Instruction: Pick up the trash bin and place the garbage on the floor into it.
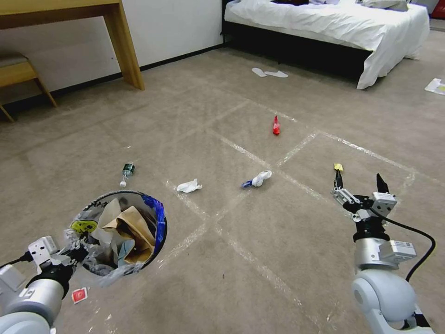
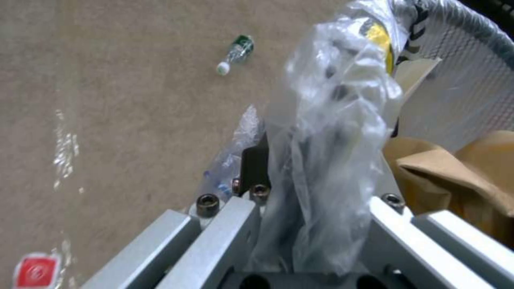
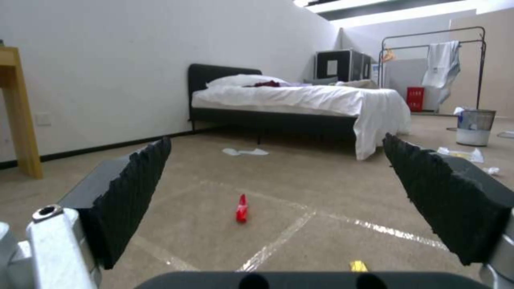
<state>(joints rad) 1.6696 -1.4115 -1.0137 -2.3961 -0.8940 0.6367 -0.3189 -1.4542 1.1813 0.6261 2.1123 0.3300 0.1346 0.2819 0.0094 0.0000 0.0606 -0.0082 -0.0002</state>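
Observation:
My left gripper (image 1: 74,253) is shut on the rim of the trash bin (image 1: 160,218) and holds it up at lower left, mouth tilted toward me. Its crinkled clear bag (image 2: 332,120) is pinched between the fingers. Brown paper (image 2: 455,172) and white tissue lie inside. On the carpet lie the garbage pieces: a plastic bottle (image 1: 127,170), a white tissue (image 1: 189,186), a white and blue wad (image 1: 257,178), a red wrapper (image 1: 276,125), a yellow wrapper (image 1: 338,167) and a red packet (image 1: 79,295). My right gripper (image 1: 360,182) hangs open just short of the yellow wrapper (image 3: 357,265).
A wooden desk leg (image 1: 125,51) and stool (image 1: 18,69) stand at the back left. The bed (image 1: 333,28) is at the back right, with white slippers (image 1: 270,73) before it. Tape lines cross the carpet. A grey bucket (image 3: 474,126) stands to the right of the bed.

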